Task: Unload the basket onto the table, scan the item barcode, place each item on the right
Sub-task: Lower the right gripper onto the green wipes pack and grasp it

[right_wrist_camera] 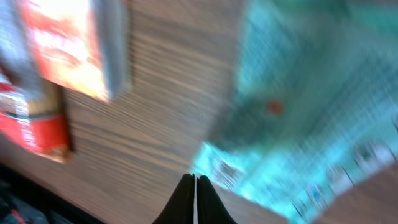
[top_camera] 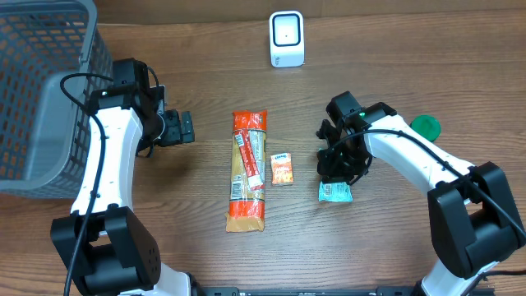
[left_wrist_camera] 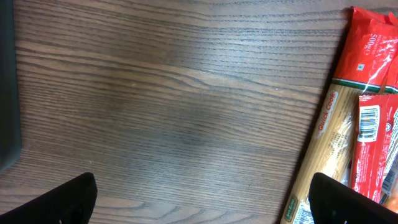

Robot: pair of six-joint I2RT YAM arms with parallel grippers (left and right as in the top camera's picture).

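A teal packet (top_camera: 335, 192) lies on the wood table right of centre. My right gripper (top_camera: 334, 174) hangs over its upper edge. The right wrist view is blurred: my right gripper (right_wrist_camera: 194, 182) is shut, its tips at the corner of the teal packet (right_wrist_camera: 311, 106), with nothing visibly between them. A long red and tan spaghetti pack (top_camera: 248, 170) lies mid-table with a small orange sachet (top_camera: 282, 168) beside it. My left gripper (top_camera: 187, 127) is open, left of the pack. In the left wrist view my left gripper (left_wrist_camera: 202, 196) spans bare wood, and the spaghetti pack (left_wrist_camera: 329, 130) shows a barcode label (left_wrist_camera: 369, 121).
A white scanner (top_camera: 287, 39) stands at the back centre. A grey mesh basket (top_camera: 41, 90) fills the left side, next to the left arm. A green round thing (top_camera: 426, 126) lies behind the right arm.
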